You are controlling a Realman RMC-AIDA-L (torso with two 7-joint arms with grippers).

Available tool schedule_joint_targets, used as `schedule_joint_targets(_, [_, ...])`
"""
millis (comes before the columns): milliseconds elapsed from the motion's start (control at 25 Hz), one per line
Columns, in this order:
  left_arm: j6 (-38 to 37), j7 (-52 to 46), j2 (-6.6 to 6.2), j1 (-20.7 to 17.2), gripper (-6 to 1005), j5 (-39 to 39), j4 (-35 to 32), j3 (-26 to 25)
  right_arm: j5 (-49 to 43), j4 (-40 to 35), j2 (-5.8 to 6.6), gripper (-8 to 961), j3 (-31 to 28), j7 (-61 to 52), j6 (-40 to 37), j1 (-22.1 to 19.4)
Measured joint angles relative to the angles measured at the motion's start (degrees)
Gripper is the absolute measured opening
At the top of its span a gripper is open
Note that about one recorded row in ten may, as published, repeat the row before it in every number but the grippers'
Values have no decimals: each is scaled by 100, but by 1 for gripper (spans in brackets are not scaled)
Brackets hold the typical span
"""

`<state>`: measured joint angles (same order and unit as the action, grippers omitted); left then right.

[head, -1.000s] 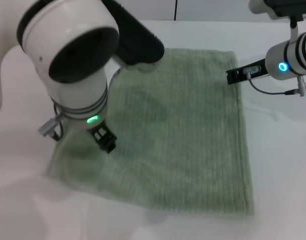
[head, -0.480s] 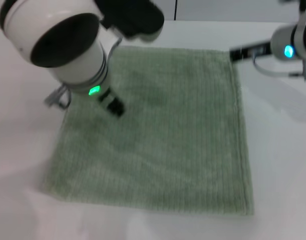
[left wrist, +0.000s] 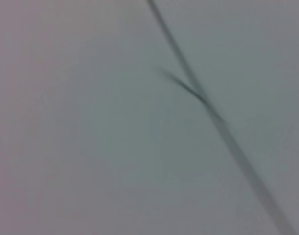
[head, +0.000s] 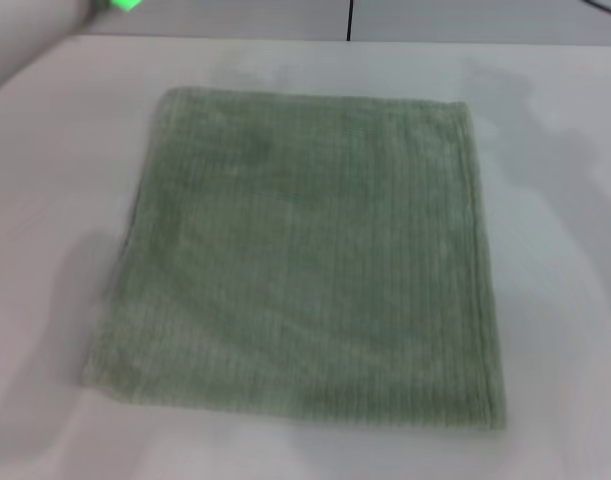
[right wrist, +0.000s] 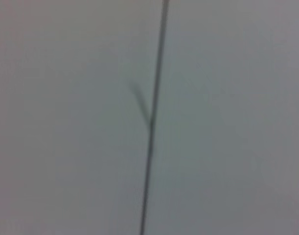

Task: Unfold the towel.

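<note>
With towel (head: 305, 260) lying flat on worktop (head: 555, 250), little risk remains; my grippers out of sight, state unknown; returning could rumple it.

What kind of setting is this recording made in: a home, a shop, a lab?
Probably a lab or test bench, not a home. The towel lies spread flat, alone, on a plain white table, with a bare pale panelled wall behind. Neither gripper is in view.
</note>
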<state>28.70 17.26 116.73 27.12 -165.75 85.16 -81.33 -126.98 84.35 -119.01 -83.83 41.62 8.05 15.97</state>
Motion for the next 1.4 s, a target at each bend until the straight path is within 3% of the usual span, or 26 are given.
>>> schedule_joint_targets(40, [0,0,0,0,730,0,0,0,62,58,17,115,237,60,-382,-216])
schedule_joint_targets(80, [-1236,706,158,-469,730,12,31,-218,66,79,18,116,451,96,-836,-438])
schedule_joint_targets(120, [-3567,1264,178,-1235,730,179,-201,-50,24,84,15,116,643,117,-1260,-631])
schedule_joint_targets(160, [-4385,1186,179,-1490,730,346,-378,38,-60,53,0,117,828,123,-1694,-796])
schedule_joint_targets(240, [-5103,857,172,-1669,730,485,-717,112,-293,-125,10,117,1351,83,-2870,-1082])
schedule_joint_targets(280, [-5465,686,172,-1734,730,540,-946,136,-651,-486,31,118,1856,-109,-4104,-1264])
schedule_joint_targets(320, [-5886,464,175,-1792,730,576,-1247,177,-651,-486,31,118,1856,-109,-4104,-1264])
schedule_joint_targets(400, [-6607,106,175,-1794,730,649,-1922,277,-1264,-1168,12,119,2247,-517,-5568,-1334])
schedule_joint_targets(480, [-7318,-219,178,-1746,730,694,-2629,359,-1923,-2399,-2,120,2585,-1353,-7564,-1193])
schedule_joint_targets(560, [-7900,-536,195,-1675,731,774,-3233,402,-2066,-3631,-19,121,2744,-2091,-9065,-913])
schedule_joint_targets(680, [-8695,-1124,193,-1490,731,890,-4223,514,-1623,-5134,-49,122,2946,-3020,-10705,-466])
schedule_joint_targets(800, [-9087,-1306,193,-1289,731,893,-4933,542,-1089,-5836,-34,123,3129,-3390,-11303,-313])
schedule_joint_targets(1040, [-9249,-1362,212,-1057,733,903,-5741,548,-842,-6195,-15,125,3083,-3912,-10972,-362])
schedule_joint_targets(1200, [-9263,-1348,218,-1070,735,911,-5804,586,-813,-6307,-22,127,3125,-3922,-10836,-319])
schedule_joint_targets(1400, [-9334,-1384,214,-1099,735,914,-5944,593,-798,-6389,-32,429,3165,-3898,-10707,-289])
